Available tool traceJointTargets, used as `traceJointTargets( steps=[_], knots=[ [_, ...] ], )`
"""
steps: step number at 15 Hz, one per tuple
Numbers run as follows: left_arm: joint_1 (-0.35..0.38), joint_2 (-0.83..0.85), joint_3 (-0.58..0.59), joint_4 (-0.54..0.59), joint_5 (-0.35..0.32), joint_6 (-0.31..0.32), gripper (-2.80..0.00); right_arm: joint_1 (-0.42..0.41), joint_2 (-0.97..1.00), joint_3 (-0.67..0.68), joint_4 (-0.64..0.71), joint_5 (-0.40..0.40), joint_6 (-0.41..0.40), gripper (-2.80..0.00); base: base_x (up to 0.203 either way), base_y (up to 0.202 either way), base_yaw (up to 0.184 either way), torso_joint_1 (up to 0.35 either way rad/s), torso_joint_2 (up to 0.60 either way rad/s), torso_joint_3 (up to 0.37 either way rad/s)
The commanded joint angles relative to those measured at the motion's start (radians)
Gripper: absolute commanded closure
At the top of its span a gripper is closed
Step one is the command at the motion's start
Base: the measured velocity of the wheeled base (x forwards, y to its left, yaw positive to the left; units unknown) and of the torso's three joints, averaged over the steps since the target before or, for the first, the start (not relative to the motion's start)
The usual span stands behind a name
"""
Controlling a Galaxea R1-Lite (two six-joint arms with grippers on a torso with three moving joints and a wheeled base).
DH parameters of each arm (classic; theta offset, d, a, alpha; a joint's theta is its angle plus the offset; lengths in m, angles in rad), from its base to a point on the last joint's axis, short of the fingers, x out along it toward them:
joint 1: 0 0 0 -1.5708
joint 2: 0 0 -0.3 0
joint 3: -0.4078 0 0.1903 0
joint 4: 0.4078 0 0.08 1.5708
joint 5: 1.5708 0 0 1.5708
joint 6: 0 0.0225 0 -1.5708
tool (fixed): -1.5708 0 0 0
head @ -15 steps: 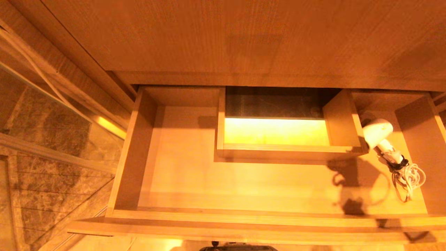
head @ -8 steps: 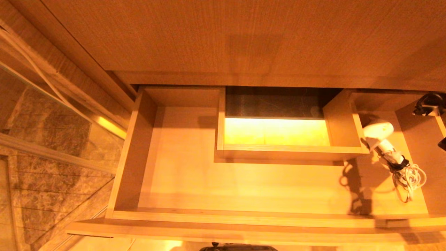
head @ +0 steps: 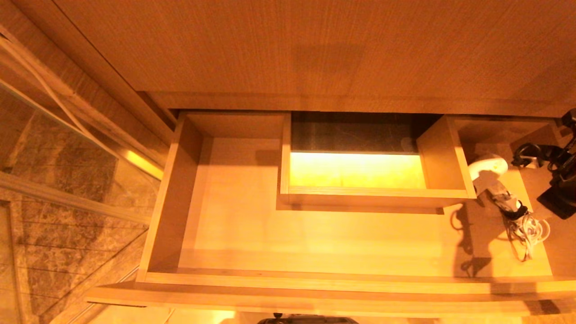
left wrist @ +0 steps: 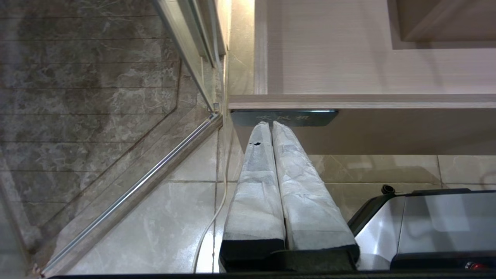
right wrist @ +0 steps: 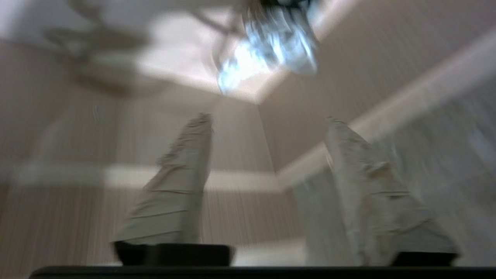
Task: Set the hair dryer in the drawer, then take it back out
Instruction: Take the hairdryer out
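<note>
Gripper [head: 524, 155] on our right arm at frame's right edge, fingers apart, empty, just right of hair dryer [head: 488, 166] in drawer [head: 315, 274].

The drawer [head: 234, 216] is pale matt wood with fine straight grain, and the desk [head: 288, 49] above it is the same. The hair dryer [head: 488, 165] looks like smooth white plastic. Both tools' fingers [left wrist: 267, 182] wear crinkled white cloth-like wrapping. The floor tiles [left wrist: 155, 224] are glossy, veined stone.

Wide bare drawer [head: 234, 234] floor left of the boxed cut-out [head: 373, 195]; hair dryer [head: 488, 168] wedged between cut-out and right wall.
</note>
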Motion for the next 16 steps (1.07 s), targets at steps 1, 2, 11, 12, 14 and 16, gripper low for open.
traceJointTargets(
  steps=[1, 2, 11, 12, 14, 16],
  knots=[
    [0.0, 0.0, 0.002, 0.0, 0.0, 0.0, 0.0, 0.001, 0.126, -0.022, -0.07, 0.046, -0.007, -2.8, 0.0, 0.0, 0.0, 0.0, 0.0, 0.0],
    [0.0, 0.0, 0.002, 0.0, 0.0, 0.0, 0.0, 0.001, 0.152, -0.039, -0.108, 0.096, -0.012, -2.8, 0.0, 0.0, 0.0, 0.0, 0.0, 0.0],
    [0.0, 0.0, 0.002, 0.0, 0.0, 0.0, 0.0, -0.014, 0.282, -0.173, -0.243, 0.245, -0.13, -2.8, 0.0, 0.0, 0.0, 0.0, 0.0, 0.0],
    [0.0, 0.0, 0.002, 0.0, 0.0, 0.0, 0.0, -0.015, 0.278, -0.159, -0.248, 0.246, -0.133, -2.8, 0.0, 0.0, 0.0, 0.0, 0.0, 0.0],
    [0.0, 0.0, 0.002, 0.0, 0.0, 0.0, 0.0, -0.023, 0.293, -0.157, -0.252, 0.245, -0.131, -2.8, 0.0, 0.0, 0.0, 0.0, 0.0, 0.0],
    [0.0, 0.0, 0.002, 0.0, 0.0, 0.0, 0.0, -0.028, 0.31, -0.163, -0.254, 0.246, -0.127, -2.8, 0.0, 0.0, 0.0, 0.0, 0.0, 0.0]
  ],
)
